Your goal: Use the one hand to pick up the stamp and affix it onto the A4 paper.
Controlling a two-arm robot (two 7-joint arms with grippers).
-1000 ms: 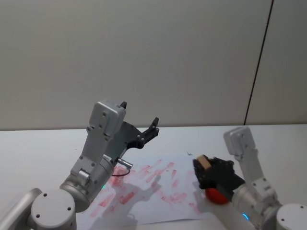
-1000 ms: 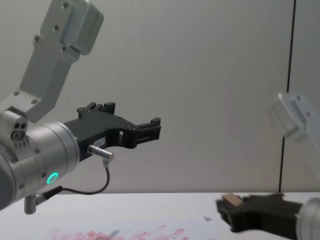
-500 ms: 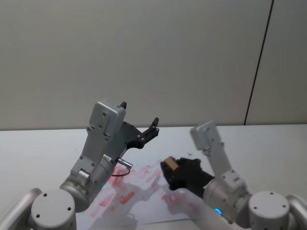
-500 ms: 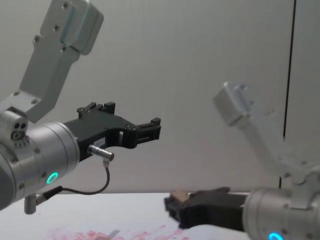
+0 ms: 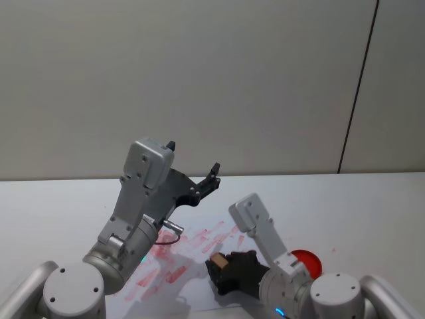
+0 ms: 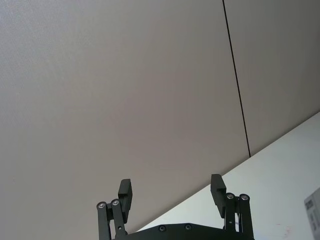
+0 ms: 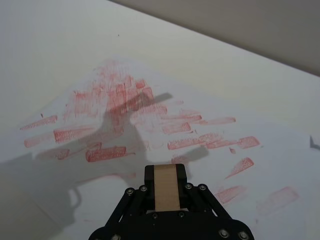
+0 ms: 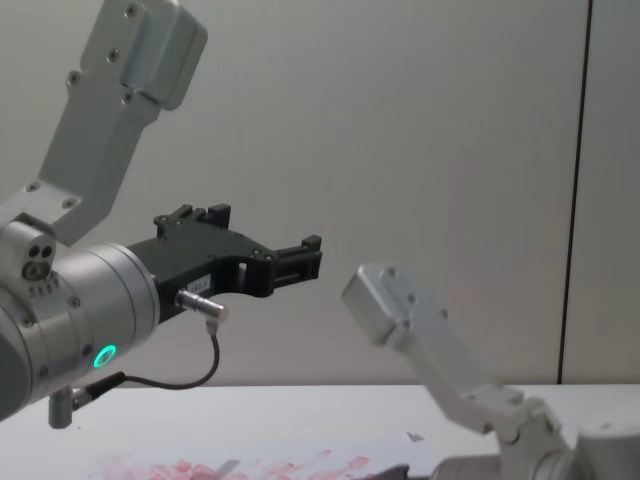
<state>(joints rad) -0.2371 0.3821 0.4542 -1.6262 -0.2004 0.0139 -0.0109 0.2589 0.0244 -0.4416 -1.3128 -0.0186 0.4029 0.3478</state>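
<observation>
1. My right gripper (image 7: 166,176) clamps the stamp (image 7: 166,192), whose long axis runs forward along my fingers.
2. The paper (image 7: 280,150) lies just beneath it; I cannot tell whether they touch.
3. My left gripper (image 6: 170,187) hangs raised, fingers spread.

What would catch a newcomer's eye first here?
The paper, smeared with red prints, lies on the table. The right gripper hangs low over it, shut on the stamp. The left gripper is raised high above the table, open and holding nothing.
</observation>
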